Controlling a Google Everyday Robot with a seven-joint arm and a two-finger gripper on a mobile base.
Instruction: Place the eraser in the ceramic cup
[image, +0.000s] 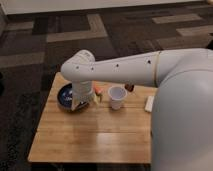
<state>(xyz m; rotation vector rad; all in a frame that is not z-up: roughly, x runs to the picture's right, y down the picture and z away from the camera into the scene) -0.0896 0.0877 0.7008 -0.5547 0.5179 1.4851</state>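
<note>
Toward the far edge of the wooden tabletop, right of its middle, the eraser lies on the wood. It is a small dark reddish-brown block, partly tucked under the robot's white arm, which crosses above it. Just in front of it and to its left stands the ceramic cup, plain white and upright with its round mouth open to the ceiling. The two sit close together, and whether they touch cannot be told.

Left of the cup a thin orange stick rests on the table, between the cup and the gripper. The gripper hangs at the end of the arm's downturned wrist, over the right rim of a dark blue bowl near the far left corner of the tabletop. Its fingers stand apart and grip nothing; the eraser lies well to its right, on the other side of the cup.

Near the right edge of the tabletop lies a flat white block, partly cut off by the robot's bulky white body, which fills the right side of the view. The near half of the tabletop shows bare wood grain. Around the table spreads a dark patterned carpet with paler rectangular patches.
</note>
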